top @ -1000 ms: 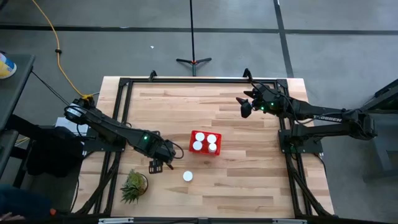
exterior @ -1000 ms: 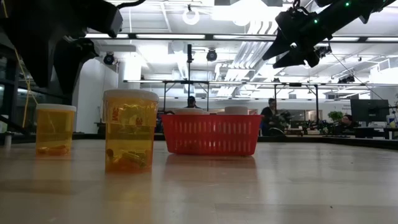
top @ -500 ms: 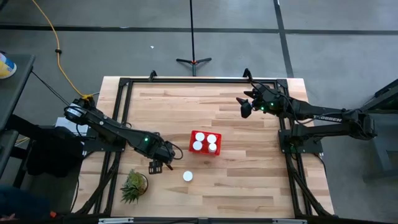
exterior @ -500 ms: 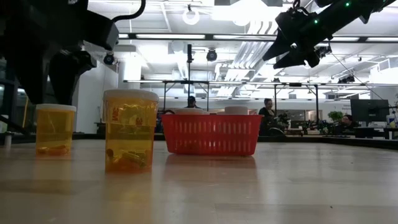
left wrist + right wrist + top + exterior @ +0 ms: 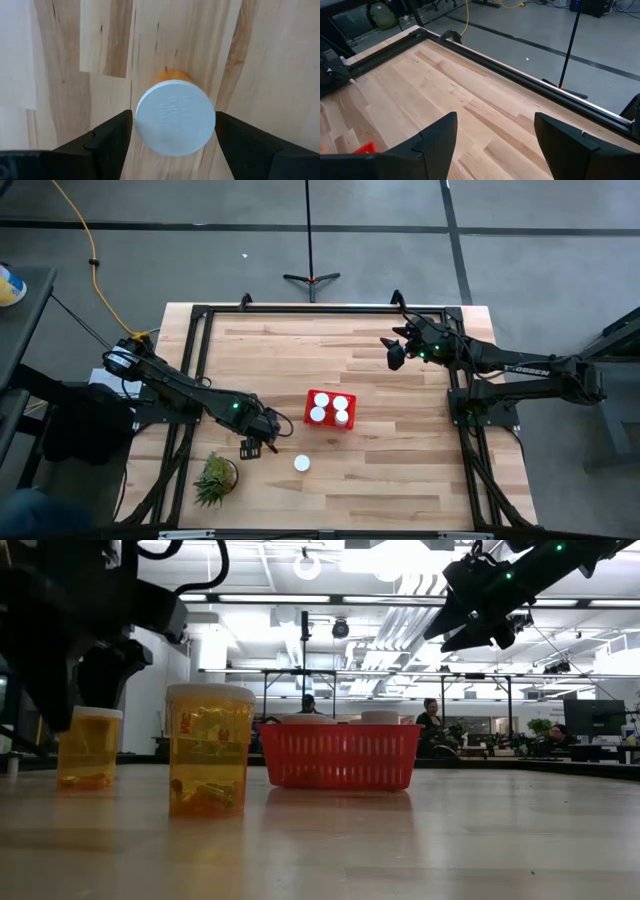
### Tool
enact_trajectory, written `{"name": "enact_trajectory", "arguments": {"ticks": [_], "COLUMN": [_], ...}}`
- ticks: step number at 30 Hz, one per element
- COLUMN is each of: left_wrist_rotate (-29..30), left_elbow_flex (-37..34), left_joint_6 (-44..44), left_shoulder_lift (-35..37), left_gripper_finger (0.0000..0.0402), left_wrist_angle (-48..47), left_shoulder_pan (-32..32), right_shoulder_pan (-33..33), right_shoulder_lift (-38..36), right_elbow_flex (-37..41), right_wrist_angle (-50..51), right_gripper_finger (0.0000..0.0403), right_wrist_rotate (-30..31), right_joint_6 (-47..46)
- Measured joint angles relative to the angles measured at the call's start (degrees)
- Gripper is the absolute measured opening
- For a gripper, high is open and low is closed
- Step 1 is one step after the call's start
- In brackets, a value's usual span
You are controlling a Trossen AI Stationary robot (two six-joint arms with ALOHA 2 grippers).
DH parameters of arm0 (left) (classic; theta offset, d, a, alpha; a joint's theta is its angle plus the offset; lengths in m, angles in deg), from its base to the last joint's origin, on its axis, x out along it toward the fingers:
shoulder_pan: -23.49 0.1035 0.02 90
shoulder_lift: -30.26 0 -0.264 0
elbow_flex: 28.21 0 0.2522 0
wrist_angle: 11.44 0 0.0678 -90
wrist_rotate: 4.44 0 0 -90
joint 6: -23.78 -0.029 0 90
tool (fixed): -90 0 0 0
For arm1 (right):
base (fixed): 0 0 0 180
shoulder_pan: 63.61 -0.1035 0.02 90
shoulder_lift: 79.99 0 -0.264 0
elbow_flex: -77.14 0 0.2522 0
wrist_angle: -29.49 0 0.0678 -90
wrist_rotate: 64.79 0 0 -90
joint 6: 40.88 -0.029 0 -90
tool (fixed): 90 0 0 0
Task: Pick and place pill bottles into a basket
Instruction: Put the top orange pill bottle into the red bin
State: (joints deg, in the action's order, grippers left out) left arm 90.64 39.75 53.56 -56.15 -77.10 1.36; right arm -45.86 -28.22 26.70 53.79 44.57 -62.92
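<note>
Pale wooden planks made up the table (image 5: 400, 460), framed by black rails and standing on a grey concrete floor. Near its middle sat the red basket (image 5: 312, 397), with four white-capped pill bottles (image 5: 330, 409) standing upright inside it. From the low view the basket (image 5: 341, 756) showed its slotted wall, with white caps just clearing the rim.

Two more bottles stood outside the basket. One loose bottle (image 5: 302, 463) stood alone on the table, closer to the camera-side edge than the basket. It was probably the nearer, larger bottle (image 5: 209, 749) in the low view, though that match was hard to confirm.

The left end effector (image 5: 257, 442) was lowered over the other bottle (image 5: 175, 118), between the basket and the small green plant (image 5: 215, 478). In the left wrist view its fingers (image 5: 107, 142) stood spread on either side of the white cap, with hardly any wood showing between, though they were not yet closed on it. The low view showed this bottle (image 5: 87, 748) partly behind the dark arm.

The right end effector (image 5: 395, 350) hung raised above the far right part of the table, well apart from the basket, fingers (image 5: 436, 137) parted and holding nothing.
</note>
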Motion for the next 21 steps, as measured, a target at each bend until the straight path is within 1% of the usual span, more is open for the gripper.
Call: {"name": "enact_trajectory", "arguments": {"ticks": [9,21], "left_wrist_rotate": [0.17,1.22], "left_elbow_flex": [-1.39,-1.41], "left_joint_6": [-1.03,-1.14], "left_shoulder_lift": [0.0,0.0], "left_gripper_finger": [0.0317,0.0317], "left_wrist_angle": [6.23,5.65], "left_shoulder_pan": [0.0,0.0], "right_shoulder_pan": [-0.02,-0.01], "right_shoulder_lift": [0.0,0.0], "right_elbow_flex": [0.01,0.01], "right_wrist_angle": [0.0,0.0], "right_gripper_finger": [0.0256,0.0256], "right_wrist_rotate": [0.0,0.0], "right_joint_6": [0.0,0.01]}}
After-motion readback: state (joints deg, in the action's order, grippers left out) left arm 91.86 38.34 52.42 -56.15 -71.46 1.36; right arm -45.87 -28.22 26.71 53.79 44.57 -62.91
